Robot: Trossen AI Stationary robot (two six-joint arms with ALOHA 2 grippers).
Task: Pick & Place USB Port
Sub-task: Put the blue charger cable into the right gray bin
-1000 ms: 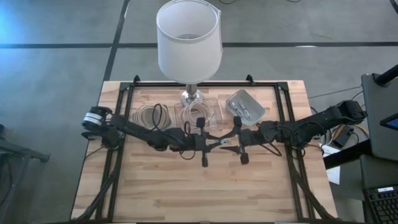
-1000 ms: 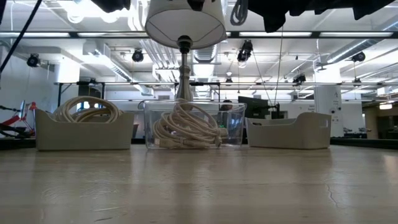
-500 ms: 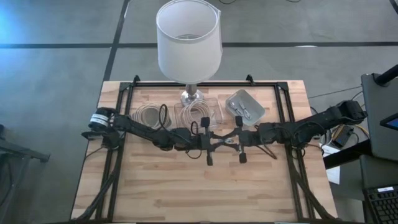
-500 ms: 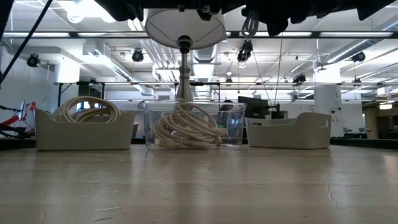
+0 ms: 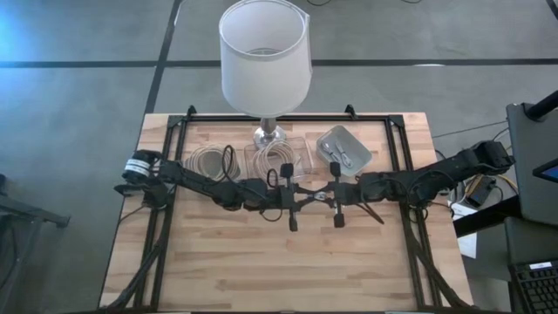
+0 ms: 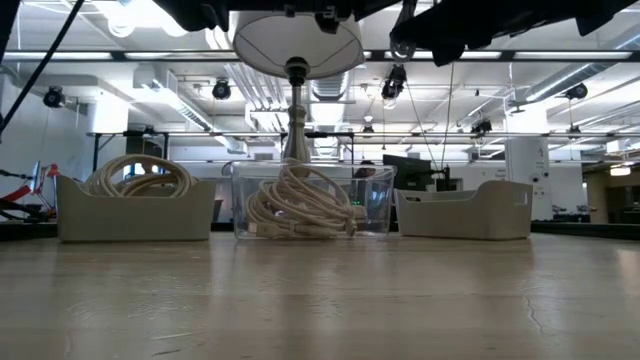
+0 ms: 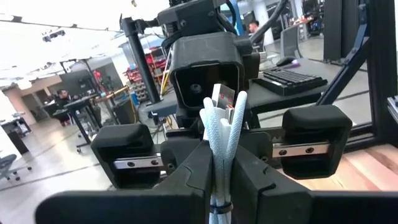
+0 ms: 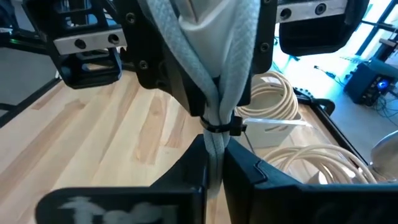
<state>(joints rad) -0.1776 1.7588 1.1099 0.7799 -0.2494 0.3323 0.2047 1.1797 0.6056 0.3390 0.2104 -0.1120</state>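
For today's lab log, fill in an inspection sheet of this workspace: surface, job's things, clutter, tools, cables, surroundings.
Surface: wooden table, black frame on it.
Job's things: bundled white cable held up between both tools at mid-table.
Clutter: lamp at the far edge.
Tools: left tool and right tool face each other, both shut on the cable.
Cables: cream coils in the left bin and clear bin; small items in the grey bin.
Surroundings: open lab, desks, a keyboard.

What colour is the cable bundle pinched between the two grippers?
White to pale grey braided cable, bound by a black tie; the left wrist view shows it best.
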